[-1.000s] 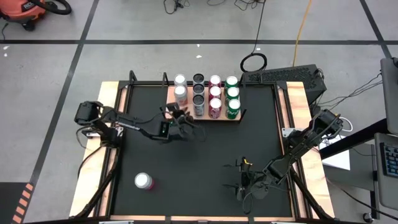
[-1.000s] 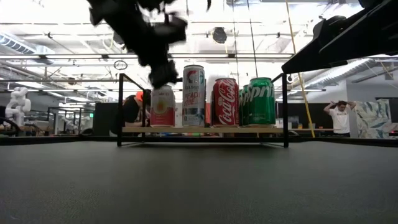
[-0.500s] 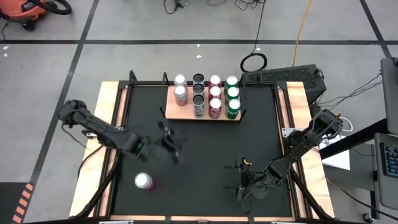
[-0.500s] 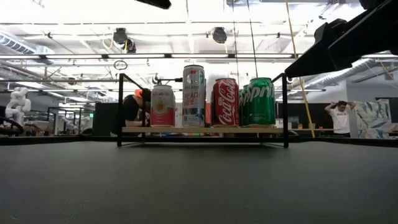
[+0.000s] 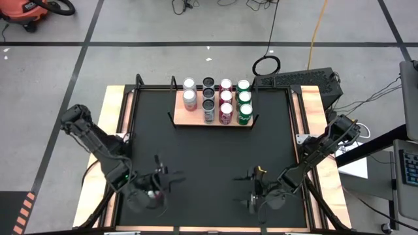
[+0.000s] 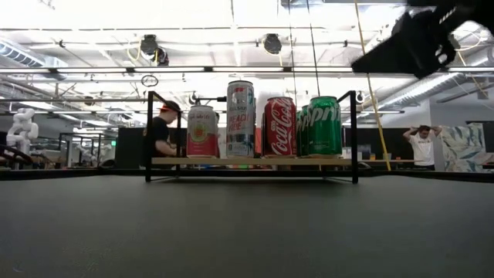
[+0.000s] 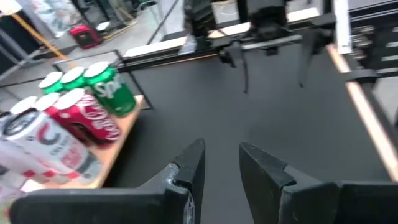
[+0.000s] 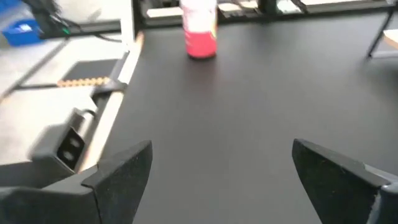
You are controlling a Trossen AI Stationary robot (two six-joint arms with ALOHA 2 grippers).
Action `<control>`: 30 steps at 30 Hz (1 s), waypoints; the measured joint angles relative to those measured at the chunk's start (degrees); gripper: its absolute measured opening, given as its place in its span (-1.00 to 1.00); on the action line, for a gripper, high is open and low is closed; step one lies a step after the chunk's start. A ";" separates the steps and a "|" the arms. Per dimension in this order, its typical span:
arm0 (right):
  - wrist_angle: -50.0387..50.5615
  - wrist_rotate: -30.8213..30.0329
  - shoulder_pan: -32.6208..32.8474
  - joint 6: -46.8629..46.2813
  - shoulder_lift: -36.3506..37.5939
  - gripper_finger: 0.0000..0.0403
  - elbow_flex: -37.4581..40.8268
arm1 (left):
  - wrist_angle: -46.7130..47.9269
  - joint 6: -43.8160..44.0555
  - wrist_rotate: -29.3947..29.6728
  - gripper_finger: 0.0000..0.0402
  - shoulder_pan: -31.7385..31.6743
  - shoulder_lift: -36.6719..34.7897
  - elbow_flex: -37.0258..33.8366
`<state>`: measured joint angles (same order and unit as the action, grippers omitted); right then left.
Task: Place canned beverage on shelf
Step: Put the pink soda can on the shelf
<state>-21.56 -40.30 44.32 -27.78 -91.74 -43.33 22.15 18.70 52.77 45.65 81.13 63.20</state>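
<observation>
Since the earlier frame, the left arm has swung back from the shelf (image 5: 212,121) to the mat's near-left corner. The left gripper (image 5: 159,183), jaws a narrow gap apart and holding nothing, hangs at the loose pink-and-white can (image 8: 200,28), which stands upright, long axis vertical. From above the arm nearly hides it, so contact is unclear. The right gripper (image 5: 253,189), jaws spread wide, waits well apart to the can's right. I judge the left arm better placed to grasp it.

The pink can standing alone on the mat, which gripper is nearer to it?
Left. The left gripper is right at the pink can; the right gripper waits well across the mat.
</observation>
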 joint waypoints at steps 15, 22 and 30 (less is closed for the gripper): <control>-18.90 -0.14 2.31 7.59 -7.54 0.82 -0.29 | 8.71 14.56 -8.05 -0.50 8.49 -0.29 0.00; -18.90 -0.12 2.16 8.19 -13.04 0.82 -4.06 | 19.99 29.22 -19.67 -0.32 6.99 -2.69 0.00; -18.97 -0.10 1.14 12.88 -17.52 0.82 -7.26 | 30.03 33.55 -32.89 0.17 5.31 -3.62 2.13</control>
<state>-40.53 -40.40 45.46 -14.90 -109.27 -50.60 52.18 52.25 19.88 50.96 77.52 65.32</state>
